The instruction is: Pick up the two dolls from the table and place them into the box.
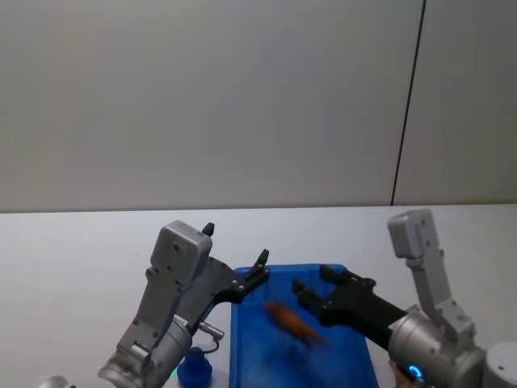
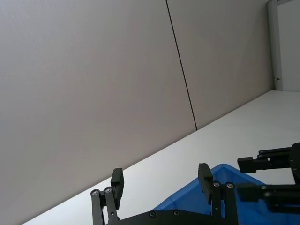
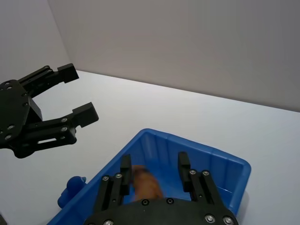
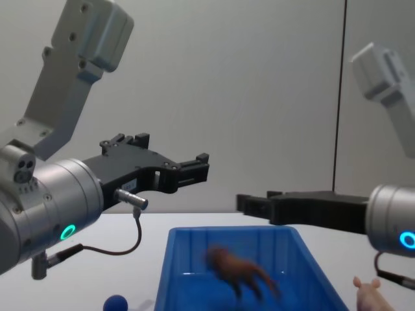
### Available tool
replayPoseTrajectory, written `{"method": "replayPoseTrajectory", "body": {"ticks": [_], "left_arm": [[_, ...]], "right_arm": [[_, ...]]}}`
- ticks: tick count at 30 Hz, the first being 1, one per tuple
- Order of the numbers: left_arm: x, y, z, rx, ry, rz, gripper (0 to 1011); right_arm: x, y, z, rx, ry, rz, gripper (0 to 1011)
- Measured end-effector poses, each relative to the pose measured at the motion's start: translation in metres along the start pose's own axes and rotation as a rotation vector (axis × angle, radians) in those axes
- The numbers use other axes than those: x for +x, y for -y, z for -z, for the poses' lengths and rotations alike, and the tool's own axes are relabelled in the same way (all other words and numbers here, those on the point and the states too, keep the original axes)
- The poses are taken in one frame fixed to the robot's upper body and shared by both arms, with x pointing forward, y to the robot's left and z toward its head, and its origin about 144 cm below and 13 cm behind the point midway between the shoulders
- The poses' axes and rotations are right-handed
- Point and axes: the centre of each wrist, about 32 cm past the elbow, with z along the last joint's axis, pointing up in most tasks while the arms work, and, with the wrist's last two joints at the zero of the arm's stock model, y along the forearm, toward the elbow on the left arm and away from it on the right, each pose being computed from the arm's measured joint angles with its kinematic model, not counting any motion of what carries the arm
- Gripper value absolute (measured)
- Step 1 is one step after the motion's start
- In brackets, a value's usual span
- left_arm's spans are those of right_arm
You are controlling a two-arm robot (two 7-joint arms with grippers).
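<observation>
**Brown doll (image 1: pixel 292 322) falling into the box (image 1: pixel 239 347), pink doll (image 4: pixel 371 295) outside**

I see the brown doll falling into the box. My right gripper (image 1: pixel 313 280) hangs just above it, fingers half open, holding nothing. My left gripper (image 2: pixel 161 176) is over the box's left rim, fingers spread and empty too. The pink doll sits on the table (image 1: pixel 81 259), just right of the box.

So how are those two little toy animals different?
The reddish-brown doll is falling into the blue box; the pale pink doll is outside it, on the robot's right. The brown one is in full sight; the pink one is cut off at the chest view's lower edge. Both are far smaller than the box.
</observation>
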Motion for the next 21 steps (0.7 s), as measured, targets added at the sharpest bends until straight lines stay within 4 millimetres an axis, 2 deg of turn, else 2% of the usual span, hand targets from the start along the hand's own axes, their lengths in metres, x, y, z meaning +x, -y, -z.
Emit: {"method": "replayPoseTrajectory", "body": {"ticks": [2, 6, 8, 9, 13, 17, 21], "left_arm": [[0.000, 0.000, 0.000, 0.000, 0.000, 0.000, 1001], [0.000, 0.000, 0.000, 0.000, 0.000, 0.000, 1001], [0.000, 0.000, 0.000, 0.000, 0.000, 0.000, 1001], [0.000, 0.000, 0.000, 0.000, 0.000, 0.000, 1001], [0.000, 0.000, 0.000, 0.000, 0.000, 0.000, 1001], [0.000, 0.000, 0.000, 0.000, 0.000, 0.000, 1001], [0.000, 0.000, 0.000, 0.000, 0.000, 0.000, 1001]], "right_arm": [[-0.001, -0.003, 0.000, -0.003, -0.003, -0.008, 580], [-0.002, -0.007, -0.001, -0.007, -0.007, -0.017, 741], [-0.002, -0.007, -0.001, -0.009, -0.008, -0.016, 776], [-0.003, -0.007, -0.001, -0.009, -0.009, -0.013, 829], [-0.003, -0.006, -0.002, -0.011, -0.009, 0.005, 937], [-0.003, -0.003, -0.002, -0.012, -0.006, 0.033, 1001], [-0.003, 0.004, -0.003, -0.011, 0.002, 0.066, 1001]]}}
